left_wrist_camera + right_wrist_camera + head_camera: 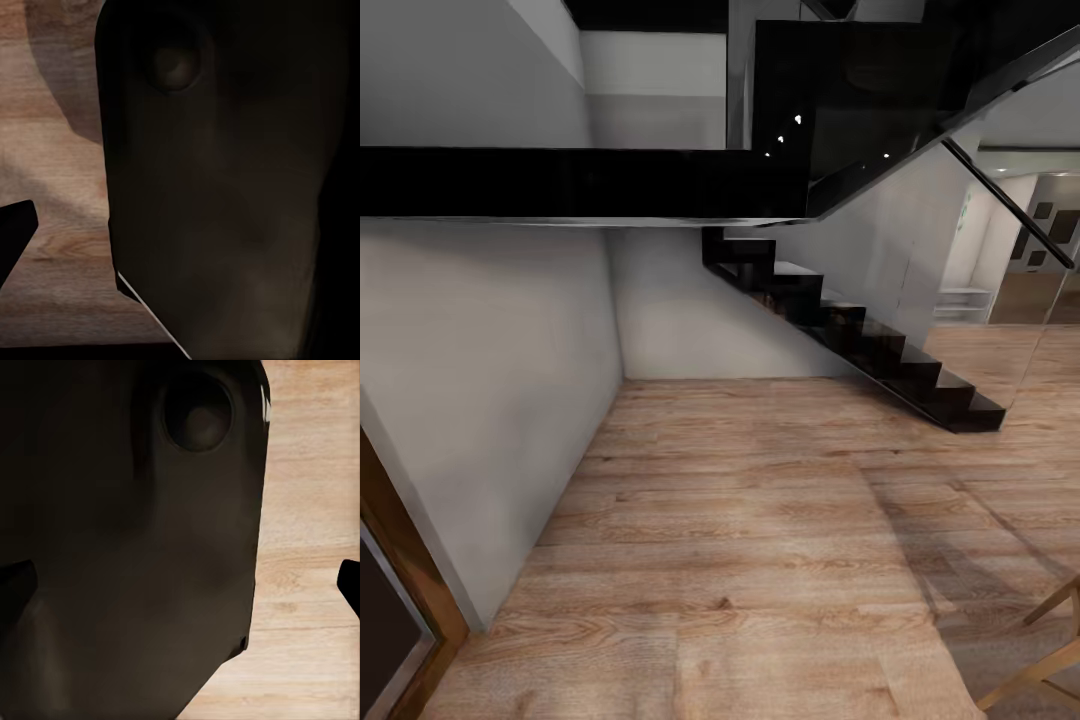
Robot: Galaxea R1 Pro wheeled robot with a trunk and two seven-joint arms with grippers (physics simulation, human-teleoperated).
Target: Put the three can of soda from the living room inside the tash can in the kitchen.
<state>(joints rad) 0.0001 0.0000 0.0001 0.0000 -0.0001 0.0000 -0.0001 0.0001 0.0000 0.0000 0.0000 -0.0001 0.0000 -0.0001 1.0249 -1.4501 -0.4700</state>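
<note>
Living room wood floor (760, 520) spreads out from the black staircase (860, 340), with a grey wall (480, 380) beside it. In both wrist views, dark robot bodywork hangs above the planks; whether either claw is apart or together cannot be told.

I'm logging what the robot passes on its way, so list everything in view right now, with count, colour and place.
Stairs: one flight, black, ahead, climbing to the left.
Landing: one, black, overhead across the view.
Wall: one, pale grey, left.
Floor: wood planks, brown, below.
Door frame: one, brown wood, lower left corner.
Wooden legs: pale wood, lower right corner.
Shelf: one, white, far right.
Robot body: dark, close before both wrist cameras.
</note>
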